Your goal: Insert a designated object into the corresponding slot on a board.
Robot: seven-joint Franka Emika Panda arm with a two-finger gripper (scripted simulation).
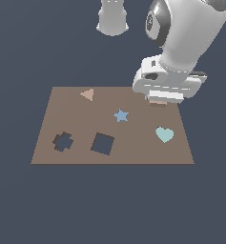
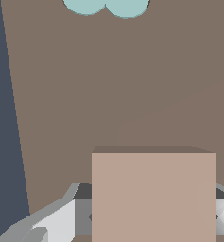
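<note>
near edge of board [image 1: 133, 155]: square slot [image 1: 102, 144] & cross hole [image 1: 63, 141], both open. mid: heart [image 1: 164, 134], star [image 1: 121, 115]. far right: gripper [image 1: 158, 101] down low, fingers [image 2: 47, 224] flank square block [image 2: 153, 196], grip contact can't tell.

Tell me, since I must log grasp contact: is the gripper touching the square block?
Cannot tell. In the wrist view the square block sits between the gripper fingers, hiding the contact faces; in the exterior view the hand hides most of it.
</note>
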